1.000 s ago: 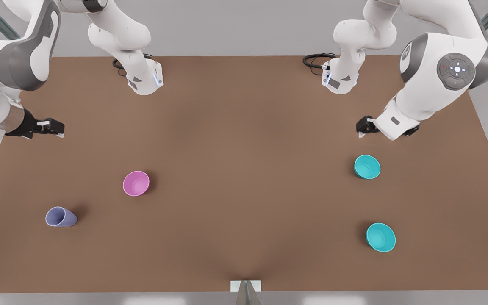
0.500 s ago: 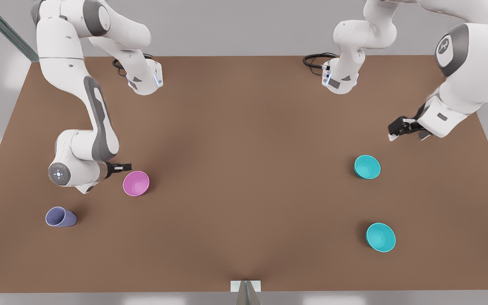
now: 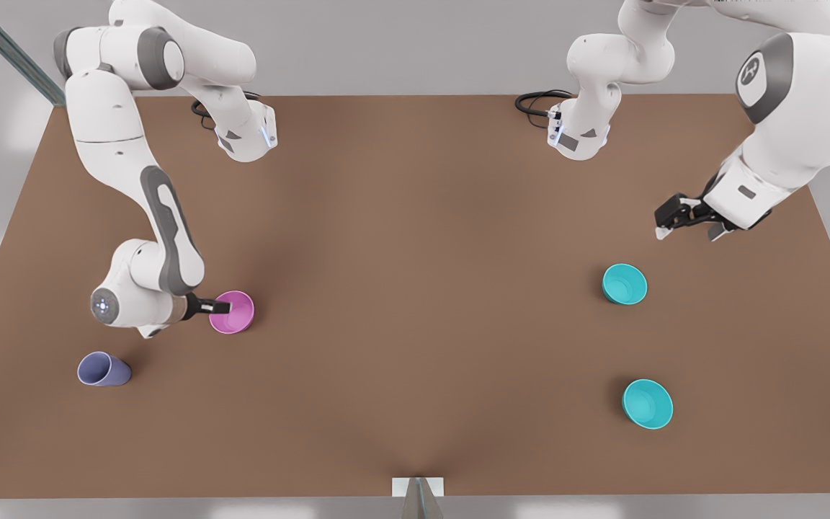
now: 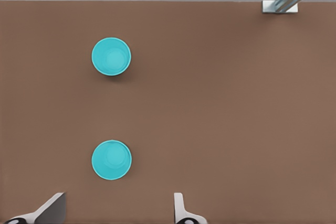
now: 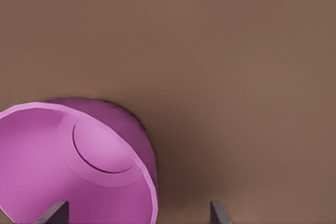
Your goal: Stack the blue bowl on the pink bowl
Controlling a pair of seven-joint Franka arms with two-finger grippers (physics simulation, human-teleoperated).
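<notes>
At 9 o'clock from the table (image 3: pixel 415 216) ctr in the front view, I have the right gripper (image 3: pixel 226 308) down at the pink bowl (image 3: pixel 236 315). Its jaws are open. In the right wrist view one finger (image 5: pixel 52 212) sits over the bowl's inside and the other (image 5: pixel 219 212) is outside the wall, so the right gripper (image 5: pixel 135 213) straddles the rim of the pink bowl (image 5: pixel 63 161). Whether a finger touches the wall, I can't tell. The bowl stands upright on the table, mouth up.

The blue bowl (image 3: pixel 624 283) is at approx. 3 o'clock from ctr, upright on the table, nothing touching it, well apart from the pink one. A wider teal bowl (image 3: pixel 648 404) stands near 6 o'clock from it, apart. The left gripper (image 3: pixel 687 232) hangs above the table between 1 and 2 o'clock from the blue bowl, not over it, jaws wide open and empty. In the left wrist view the left gripper (image 4: pixel 116 211) shows both fingertips (image 4: pixel 52 208) set far apart, w/ the blue bowl (image 4: pixel 111 160) the nearer of the two and the wider teal bowl (image 4: pixel 111 56) beyond it.

A lavender cup (image 3: pixel 103 369) is at 8 o'clock from the pink bowl, apart from it; looks to be upright.
</notes>
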